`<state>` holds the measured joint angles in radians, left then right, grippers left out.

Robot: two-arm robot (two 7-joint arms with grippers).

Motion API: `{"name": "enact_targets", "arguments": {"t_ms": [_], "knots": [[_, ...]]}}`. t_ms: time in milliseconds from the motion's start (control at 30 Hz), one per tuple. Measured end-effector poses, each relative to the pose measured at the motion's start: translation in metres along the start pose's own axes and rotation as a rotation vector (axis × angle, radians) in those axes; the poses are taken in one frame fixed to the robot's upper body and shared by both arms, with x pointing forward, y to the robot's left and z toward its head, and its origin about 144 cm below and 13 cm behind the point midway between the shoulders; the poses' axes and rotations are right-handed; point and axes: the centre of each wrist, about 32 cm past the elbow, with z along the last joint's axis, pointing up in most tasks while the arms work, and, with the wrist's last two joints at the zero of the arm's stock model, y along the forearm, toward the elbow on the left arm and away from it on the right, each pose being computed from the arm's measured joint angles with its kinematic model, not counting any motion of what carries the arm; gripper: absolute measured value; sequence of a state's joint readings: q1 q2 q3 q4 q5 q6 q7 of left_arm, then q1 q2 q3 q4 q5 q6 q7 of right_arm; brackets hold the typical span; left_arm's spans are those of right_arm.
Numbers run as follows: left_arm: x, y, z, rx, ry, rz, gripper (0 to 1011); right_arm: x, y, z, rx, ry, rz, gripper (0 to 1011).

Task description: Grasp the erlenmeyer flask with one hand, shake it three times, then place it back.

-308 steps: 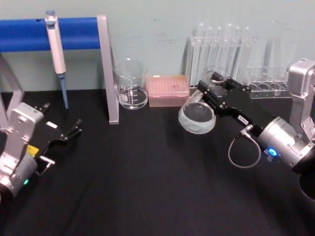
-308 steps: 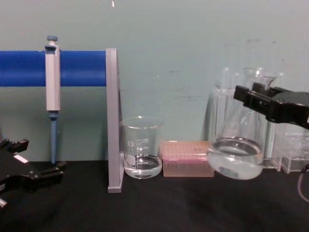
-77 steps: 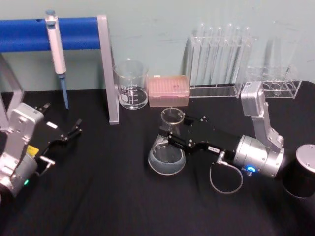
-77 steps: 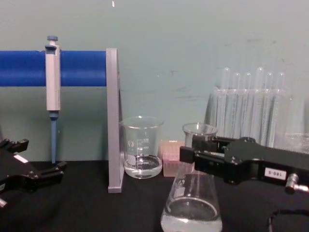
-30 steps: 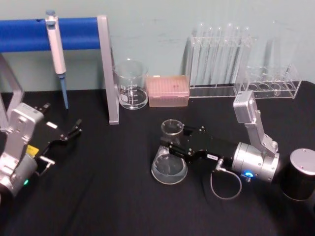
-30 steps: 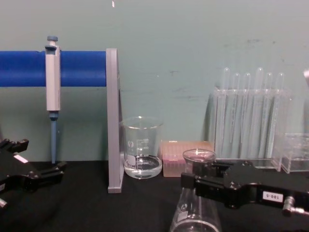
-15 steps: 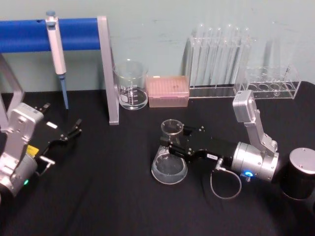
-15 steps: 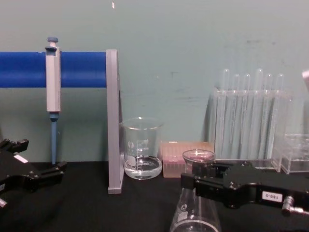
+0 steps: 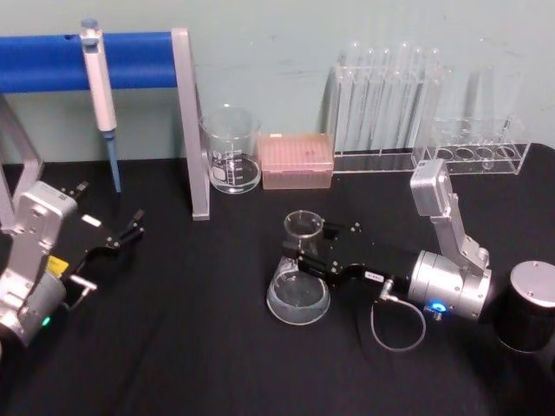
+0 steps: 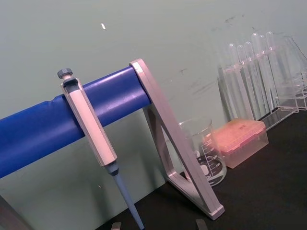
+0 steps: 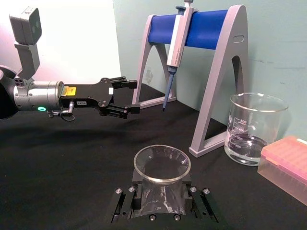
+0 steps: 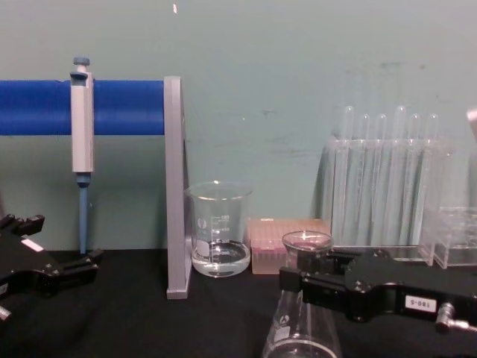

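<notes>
The black-draped table [image 9: 199, 347] spreads before me, and along its far edge at my left stands the pipette stand [image 9: 52, 61], a blue bar on grey legs. My right arm lies low across the cloth from the right side, and my right gripper [image 9: 299, 256] sits at the table's middle. Its jaws are closed narrow on the neck of the erlenmeyer flask [image 9: 297, 303], just under the flared rim, with one flat finger on each side of the glass as my right wrist view shows. The flask stands upright with its wide base on the cloth, out in front of the back row of labware and well apart from it. My left arm rests at the table's left edge, where my left gripper [image 9: 111, 208] hangs with its jaws spread wide and nothing between them, well apart from the flask. At the back right a clear rack of test tubes [image 9: 381, 104] stands against the wall. Left of it sits a pink tip box [image 9: 297, 160], and just beside that is a glass beaker [image 9: 231, 152], close by the stand's grey leg. A grey pipette [image 9: 100, 95] with a blue tip hangs from the blue bar.
</notes>
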<state>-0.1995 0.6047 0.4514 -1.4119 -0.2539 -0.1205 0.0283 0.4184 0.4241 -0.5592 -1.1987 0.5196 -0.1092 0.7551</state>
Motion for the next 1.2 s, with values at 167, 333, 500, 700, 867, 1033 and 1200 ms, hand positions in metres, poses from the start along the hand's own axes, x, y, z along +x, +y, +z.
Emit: {"name": "enact_targets", "arguments": {"t_ms": [167,333,500,700,867,1033,1200], "knots": [[0.0,0.0,0.0,0.0,0.0,0.0,1001,-0.0001,-0.0001,0.0,0.0,0.0,0.0,453],[0.0,0.0,0.0,0.0,0.0,0.0,1001,-0.0002,-0.0002,-0.0001,-0.001,0.0,-0.001,457],[0.0,0.0,0.0,0.0,0.0,0.0,1001,-0.0003,-0.0007,-0.0014,-0.012,0.002,-0.002,589],[0.0,0.0,0.0,0.0,0.0,0.0,1001,-0.0004,-0.0005,-0.0011,-0.01,0.002,-0.002,764],[0.0,0.0,0.0,0.0,0.0,0.0,1001,-0.0003,-0.0003,-0.0008,-0.007,0.001,-0.002,919],[0.0,0.0,0.0,0.0,0.0,0.0,1001,-0.0002,-0.0003,-0.0006,-0.005,0.001,-0.002,1000],[0.0,0.0,0.0,0.0,0.0,0.0,1001,-0.0003,-0.0002,-0.0004,-0.004,0.0,-0.001,1000]]}}
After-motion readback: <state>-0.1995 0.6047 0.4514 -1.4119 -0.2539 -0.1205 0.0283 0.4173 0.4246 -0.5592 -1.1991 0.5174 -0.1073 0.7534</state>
